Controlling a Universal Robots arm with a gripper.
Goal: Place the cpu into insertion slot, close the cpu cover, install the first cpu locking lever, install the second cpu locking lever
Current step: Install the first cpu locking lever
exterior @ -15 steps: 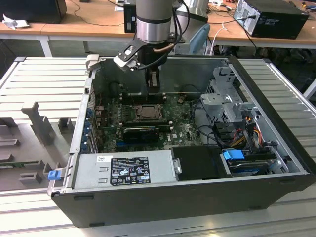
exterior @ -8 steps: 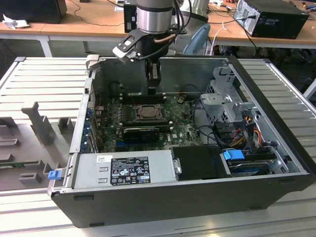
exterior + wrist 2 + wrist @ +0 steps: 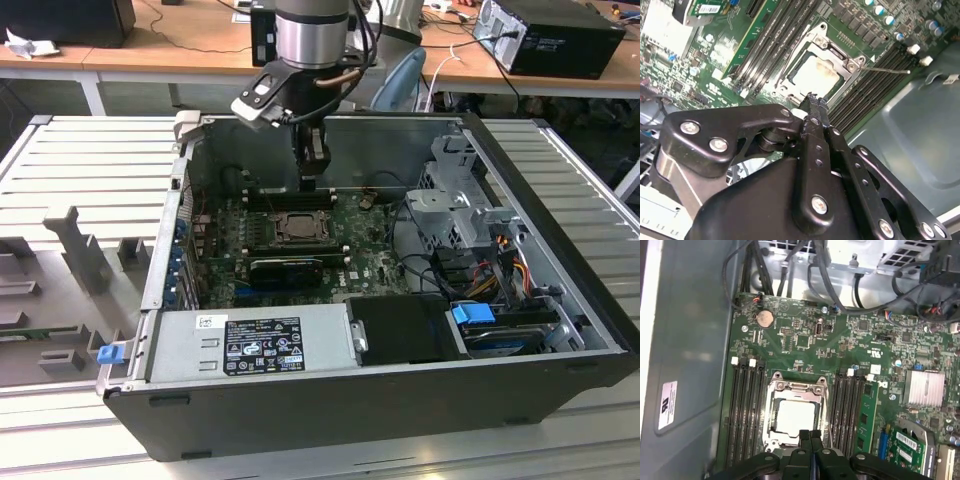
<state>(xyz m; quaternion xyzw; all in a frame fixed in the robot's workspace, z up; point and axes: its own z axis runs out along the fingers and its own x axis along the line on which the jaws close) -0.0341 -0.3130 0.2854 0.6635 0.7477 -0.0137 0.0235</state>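
the gripper (image 3: 810, 434) hangs just above one edge of the insertion slot (image 3: 272, 236), its two fingers pinched together with nothing between them. just past the fingertips the cpu (image 3: 795, 418) lies flat inside the insertion slot. the cpu cover (image 3: 771, 412) appears folded down around it, so the first two steps look done. in the second wrist view a thin wire locking lever (image 3: 890, 71) juts from a corner of the insertion slot over the memory slots (image 3: 875, 82), seemingly unlatched. whether the other lever is hooked i cannot tell. beyond the insertion slot the green motherboard (image 3: 800, 340) spreads out inside the computer case (image 3: 400, 415).
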